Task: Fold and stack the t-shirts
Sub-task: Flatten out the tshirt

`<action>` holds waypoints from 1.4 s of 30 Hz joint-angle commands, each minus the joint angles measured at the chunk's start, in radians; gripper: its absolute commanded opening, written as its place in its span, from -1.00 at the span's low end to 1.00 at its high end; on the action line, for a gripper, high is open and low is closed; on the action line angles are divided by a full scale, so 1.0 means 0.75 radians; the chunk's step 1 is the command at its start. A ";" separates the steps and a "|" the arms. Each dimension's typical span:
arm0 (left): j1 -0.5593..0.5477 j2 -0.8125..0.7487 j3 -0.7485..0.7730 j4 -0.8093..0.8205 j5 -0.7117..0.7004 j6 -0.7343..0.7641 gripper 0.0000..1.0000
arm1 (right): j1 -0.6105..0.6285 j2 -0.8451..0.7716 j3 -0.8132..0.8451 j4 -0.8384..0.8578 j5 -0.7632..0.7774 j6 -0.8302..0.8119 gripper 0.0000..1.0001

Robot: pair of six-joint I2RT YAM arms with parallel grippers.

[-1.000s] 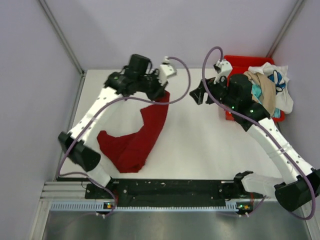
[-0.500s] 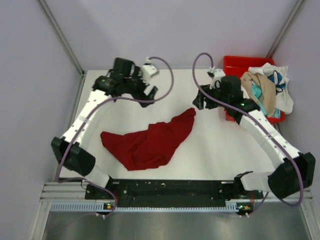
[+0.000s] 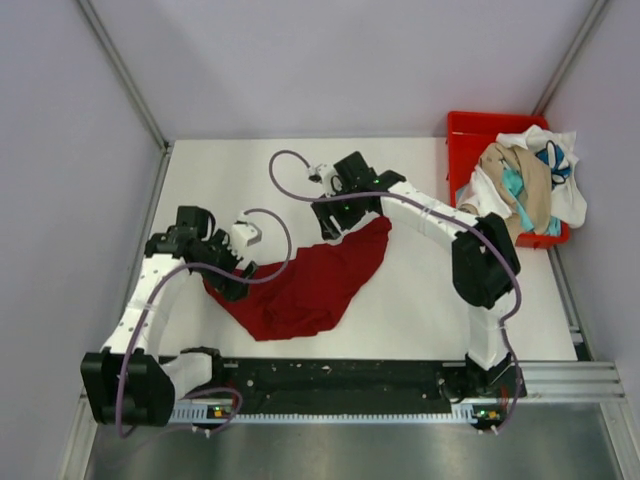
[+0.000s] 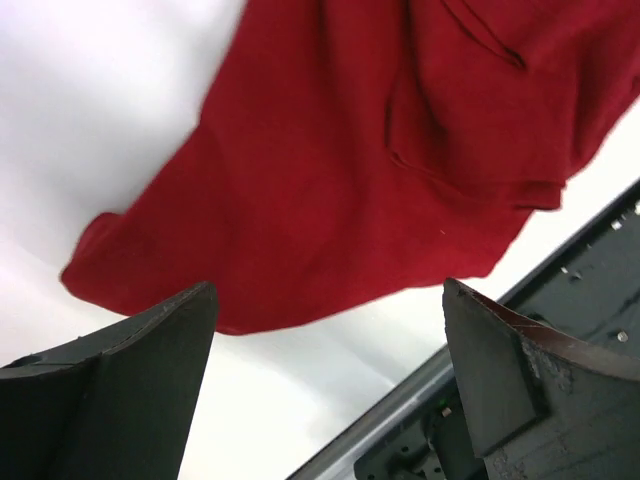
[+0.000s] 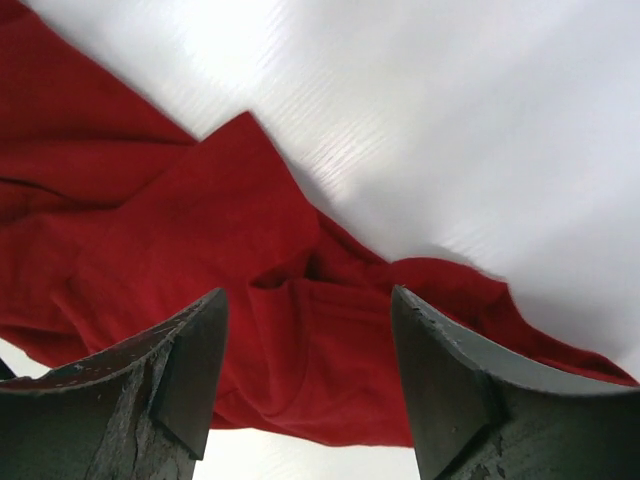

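– Red t-shirt (image 3: 310,285) lies rumpled on the white table (image 3: 420,300), front and centre-left, one end bunched, nothing squared up; the rest of the laundry (image 3: 530,180) waits heaped in the red bin (image 3: 468,130) at the far right corner.

– And the arms? The left gripper (image 3: 232,285) hovers over the shirt's left end; the right gripper (image 3: 333,225) hangs above its far right corner.

– Both wrist views settle it; each pair of fingers is spread wide with only cloth and table below, so neither is holding anything.

– So I'd call this the spreading step; no fold has begun.

– Agreed; next, I reckon, each gripper needs to drop onto its own edge, pinch a single layer rather than a bunched fold, then draw apart to flatten the shirt.

– Tricky on the right; that corner is doubled over itself.
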 commanded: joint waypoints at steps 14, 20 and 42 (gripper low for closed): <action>-0.120 -0.107 0.021 -0.087 0.237 0.099 0.89 | 0.050 -0.026 0.132 -0.210 -0.001 -0.056 -1.00; -0.408 -0.005 -0.046 0.080 0.102 0.005 0.92 | -0.050 -0.437 -0.089 -0.111 -0.117 -0.021 -1.00; -0.668 0.486 -0.014 0.328 0.029 0.003 -1.00 | -0.332 -0.863 -0.335 0.167 -0.268 0.175 -1.00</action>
